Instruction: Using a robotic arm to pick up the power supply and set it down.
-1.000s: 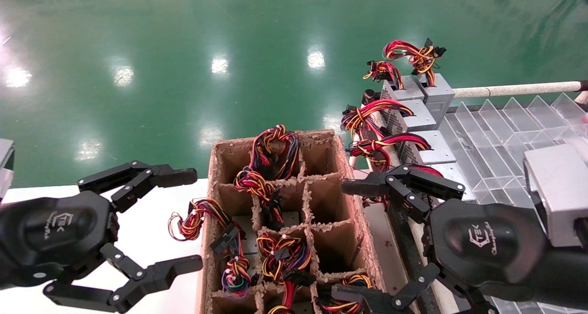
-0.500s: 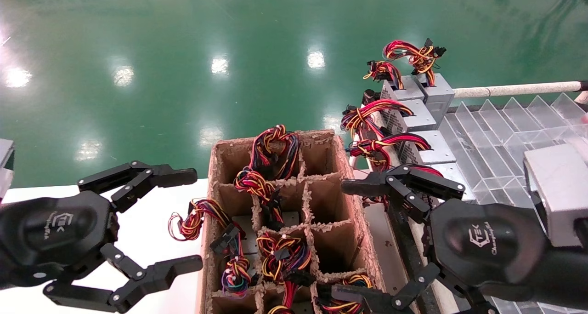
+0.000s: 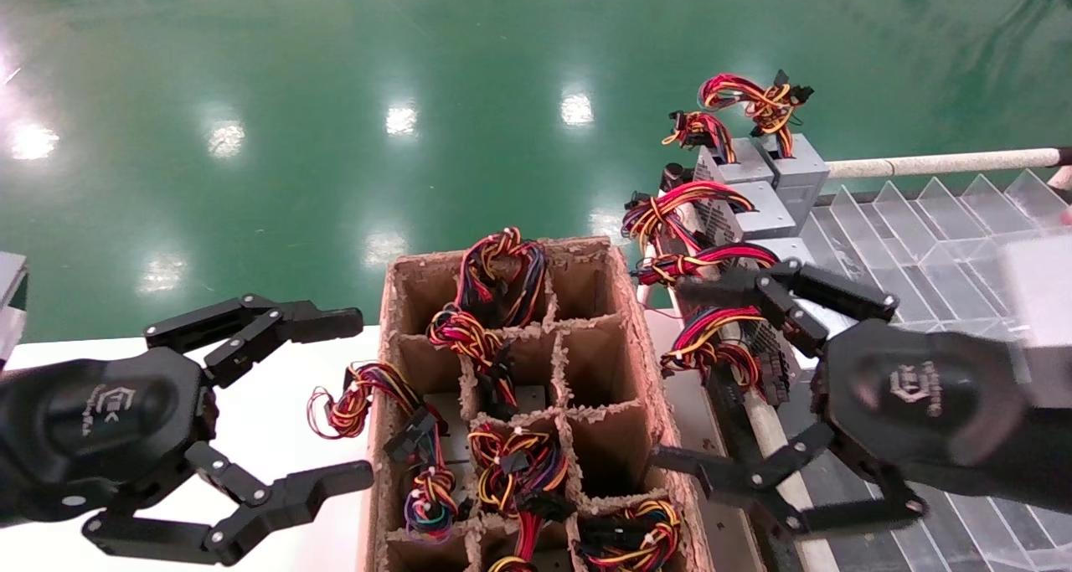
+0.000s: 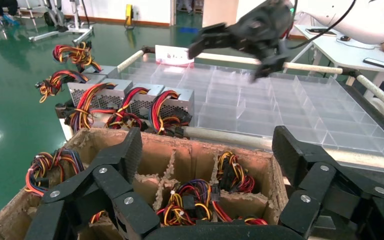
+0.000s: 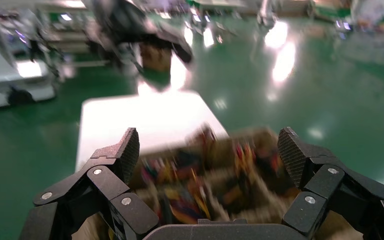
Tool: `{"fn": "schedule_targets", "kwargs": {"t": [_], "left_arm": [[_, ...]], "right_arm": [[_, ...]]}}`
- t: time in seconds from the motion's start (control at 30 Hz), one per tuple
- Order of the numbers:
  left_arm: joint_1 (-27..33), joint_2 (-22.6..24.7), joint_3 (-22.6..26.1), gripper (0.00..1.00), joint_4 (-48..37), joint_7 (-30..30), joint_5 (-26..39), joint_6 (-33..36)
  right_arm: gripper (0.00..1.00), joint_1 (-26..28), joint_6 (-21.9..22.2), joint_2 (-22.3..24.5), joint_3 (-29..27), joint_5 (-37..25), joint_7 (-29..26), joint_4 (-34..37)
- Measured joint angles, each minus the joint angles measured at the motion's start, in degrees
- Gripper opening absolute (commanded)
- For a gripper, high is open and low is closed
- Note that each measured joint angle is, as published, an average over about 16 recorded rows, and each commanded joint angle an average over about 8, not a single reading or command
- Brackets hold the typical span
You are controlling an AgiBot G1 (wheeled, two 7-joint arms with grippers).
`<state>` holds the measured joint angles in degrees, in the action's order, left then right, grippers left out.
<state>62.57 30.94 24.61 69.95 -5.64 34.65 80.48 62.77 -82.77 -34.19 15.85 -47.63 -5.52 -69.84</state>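
Both grippers stood spread and empty: your left gripper (image 3: 356, 396) beside the cardboard divider box (image 3: 636, 363), your right gripper (image 3: 682, 375) over the near end of the row of power supplies (image 3: 758, 216) on the clear tray (image 3: 946, 220). Loose wire bundles (image 3: 712, 346) there could have snagged your fingers.

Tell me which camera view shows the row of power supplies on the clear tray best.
The left wrist view: the power supplies stand unobstructed, vented faces and wires visible. In the head view the open right claw covers the nearest ones. The right wrist view shows none of them.
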Motion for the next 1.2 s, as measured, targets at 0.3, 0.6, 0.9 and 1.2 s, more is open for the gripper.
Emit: {"fn": "schedule_targets", "kwargs": {"t": [0.3, 0.6, 0.9, 1.2], "left_arm": [[0.0, 0.0, 0.0, 0.00, 0.0, 0.0, 0.0, 0.0], [0.0, 0.0, 0.0, 0.00, 0.0, 0.0, 0.0, 0.0], [0.0, 0.0, 0.0, 0.00, 0.0, 0.0, 0.0, 0.0], [0.0, 0.0, 0.0, 0.00, 0.0, 0.0, 0.0, 0.0]], "right_arm": [[1.00, 4.3, -1.6, -5.0, 5.1, -9.5, 4.8, 8.5], [0.25, 9.6, -3.9, -12.4, 9.7, -16.3, 11.5, 18.9], [0.00, 13.1, -3.0, -17.3, 11.9, -20.8, 17.9, 24.1], [0.00, 14.4, -1.4, -19.8, 12.8, -22.9, 21.0, 26.1]]}}
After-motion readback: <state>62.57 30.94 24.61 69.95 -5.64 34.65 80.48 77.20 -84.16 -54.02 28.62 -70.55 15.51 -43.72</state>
